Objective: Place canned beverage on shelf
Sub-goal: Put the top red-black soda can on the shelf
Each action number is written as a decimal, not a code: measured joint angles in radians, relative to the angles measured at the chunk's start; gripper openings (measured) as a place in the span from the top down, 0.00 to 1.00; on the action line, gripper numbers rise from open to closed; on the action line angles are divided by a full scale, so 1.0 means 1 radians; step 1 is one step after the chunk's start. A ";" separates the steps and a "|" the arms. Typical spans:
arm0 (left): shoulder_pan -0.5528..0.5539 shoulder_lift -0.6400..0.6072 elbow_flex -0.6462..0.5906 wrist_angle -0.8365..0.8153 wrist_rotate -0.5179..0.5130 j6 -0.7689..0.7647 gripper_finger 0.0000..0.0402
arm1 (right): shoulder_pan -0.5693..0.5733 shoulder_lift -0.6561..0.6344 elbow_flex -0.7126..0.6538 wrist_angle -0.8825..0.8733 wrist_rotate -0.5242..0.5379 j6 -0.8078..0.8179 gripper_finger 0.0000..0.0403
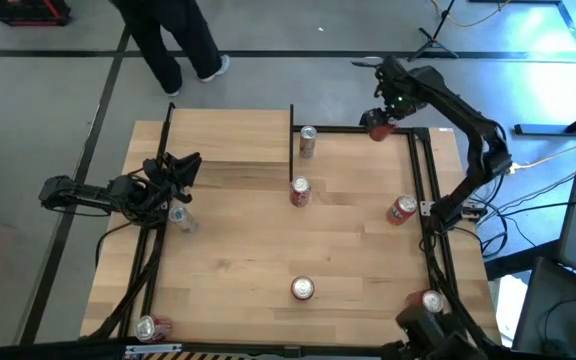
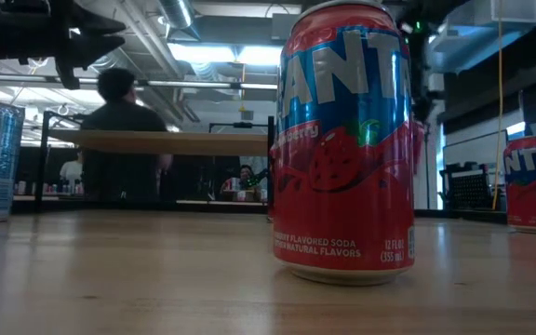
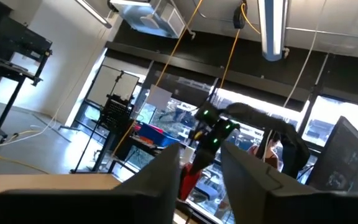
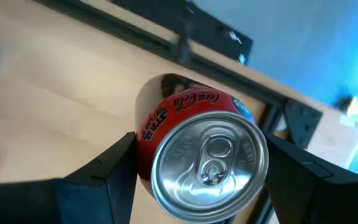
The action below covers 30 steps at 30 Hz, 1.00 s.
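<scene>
The shelf (image 1: 230, 135), a light-wood board on thin black uprights, stands at the table's far left; it also shows in the low view (image 2: 166, 141). My right gripper (image 1: 378, 124) is at the far right edge of the table, to the right of the shelf, shut on a red Coca-Cola can (image 4: 197, 158). My left gripper (image 1: 180, 170) is open and empty, by the shelf's near left corner, above a silver can (image 1: 181, 217). In the left wrist view its fingers (image 3: 201, 180) point up into the room. My right gripper pinches the can's side wall just below its top rim (image 4: 143, 140) between its two fingers, one on each side. The fingers come from above, pointing down, and the can's silver lid (image 4: 210, 165) faces the wrist camera. The can hangs upright, its base clear of the table.
Several cans stand about the table: one by the shelf's right upright (image 1: 308, 141), one mid-table (image 1: 300, 191), a red one (image 1: 401, 208) at the right, others near the front (image 1: 302, 288) (image 1: 431, 300) (image 1: 153, 327). A Fanta can (image 2: 342, 140) fills the low view. A person (image 1: 173, 40) stands beyond the far edge.
</scene>
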 joint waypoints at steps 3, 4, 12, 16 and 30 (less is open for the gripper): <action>0.000 0.000 0.000 0.000 0.006 -0.004 0.63 | 0.064 0.002 0.054 -0.056 -0.022 -0.001 0.35; 0.000 0.000 0.000 0.000 0.009 -0.005 0.61 | 0.090 0.003 0.066 -0.064 -0.024 0.000 0.35; 0.000 0.000 0.000 -0.001 0.012 0.001 0.54 | 0.341 0.005 0.048 -0.067 -0.045 0.102 0.35; 0.000 0.000 0.000 -0.003 0.012 0.011 0.53 | 0.447 0.013 -0.004 -0.003 -0.047 0.147 0.35; 0.000 0.000 0.001 -0.003 0.012 0.020 0.54 | 0.595 0.105 -0.118 0.071 -0.039 0.216 0.35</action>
